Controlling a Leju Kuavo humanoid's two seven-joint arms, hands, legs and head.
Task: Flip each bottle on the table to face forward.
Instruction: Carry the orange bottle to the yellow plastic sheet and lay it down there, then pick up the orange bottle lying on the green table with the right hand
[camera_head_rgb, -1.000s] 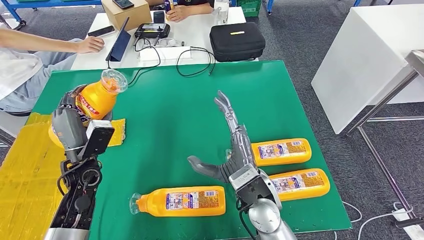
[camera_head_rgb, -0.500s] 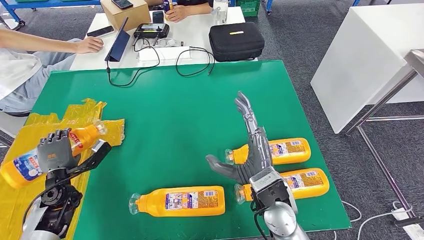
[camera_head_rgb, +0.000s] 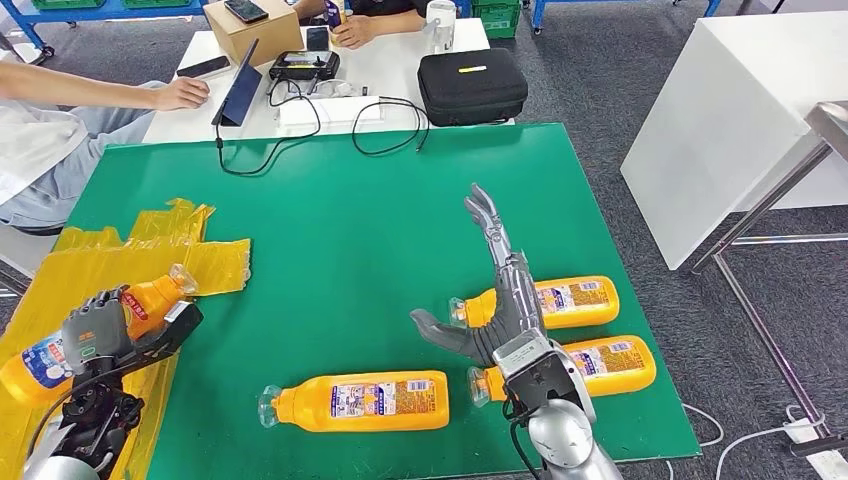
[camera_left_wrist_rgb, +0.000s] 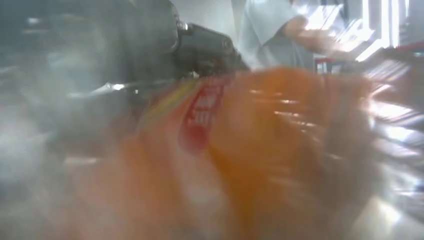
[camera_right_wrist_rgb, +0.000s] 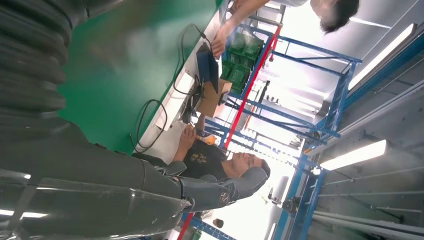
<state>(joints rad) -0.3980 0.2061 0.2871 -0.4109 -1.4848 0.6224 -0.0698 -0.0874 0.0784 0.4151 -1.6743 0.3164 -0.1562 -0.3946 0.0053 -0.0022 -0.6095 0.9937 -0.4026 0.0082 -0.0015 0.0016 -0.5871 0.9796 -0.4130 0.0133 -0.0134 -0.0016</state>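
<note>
No legible text on any bottle label (camera_head_rgb: 378, 398), print too small.

Left wrist view heavily blurred: held bottle (camera_left_wrist_rgb: 260, 150) label unreadable. Head view: left hand (camera_head_rgb: 95, 335) covers that bottle's middle; right hand (camera_head_rgb: 500, 320) overlaps two bottle necks.
</note>
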